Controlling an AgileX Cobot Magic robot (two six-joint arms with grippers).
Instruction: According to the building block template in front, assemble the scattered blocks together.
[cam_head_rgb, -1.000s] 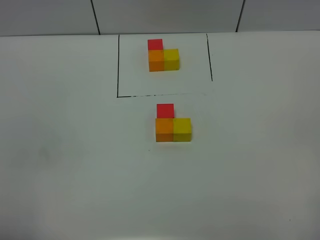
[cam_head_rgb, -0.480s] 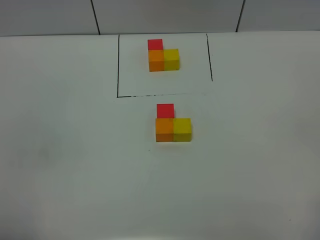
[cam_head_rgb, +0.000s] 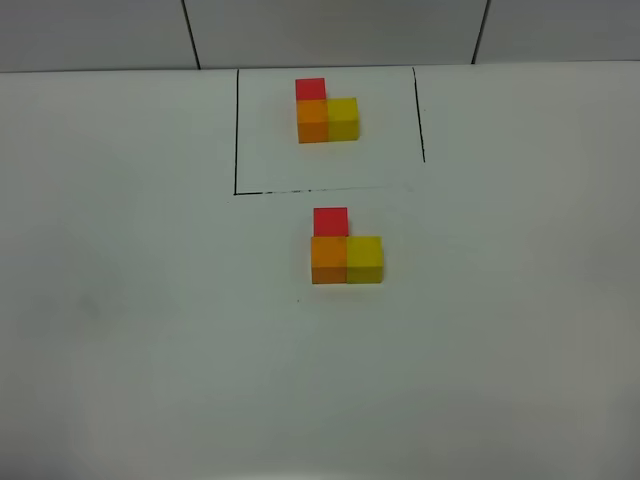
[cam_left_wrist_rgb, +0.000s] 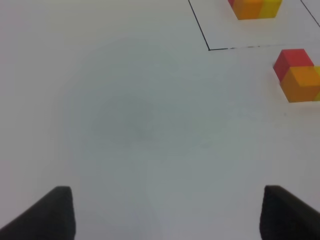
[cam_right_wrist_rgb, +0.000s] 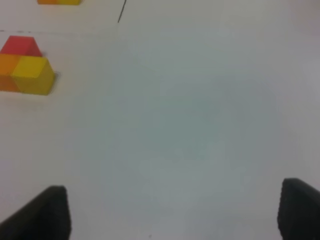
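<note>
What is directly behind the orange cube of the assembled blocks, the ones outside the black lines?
Behind the orange cube sits the red cube, touching it. The red cube's lower front is covered by it.

Lighting's bright, flat and even, so barely any shadows. The overhead shot is sharp, darkening a bit toward the lower corners. Both wrist views are soft and hazy, especially the right one.

You see the building block template (cam_head_rgb: 326, 111) inside thin black lines (cam_head_rgb: 236, 130) at the far side of the white table (cam_head_rgb: 140, 330). Just in front of that frame, the scattered blocks sit joined in the same L: red block (cam_head_rgb: 330, 221) behind orange block (cam_head_rgb: 328, 259), yellow block (cam_head_rgb: 365, 259) touching the orange's right side.
</note>
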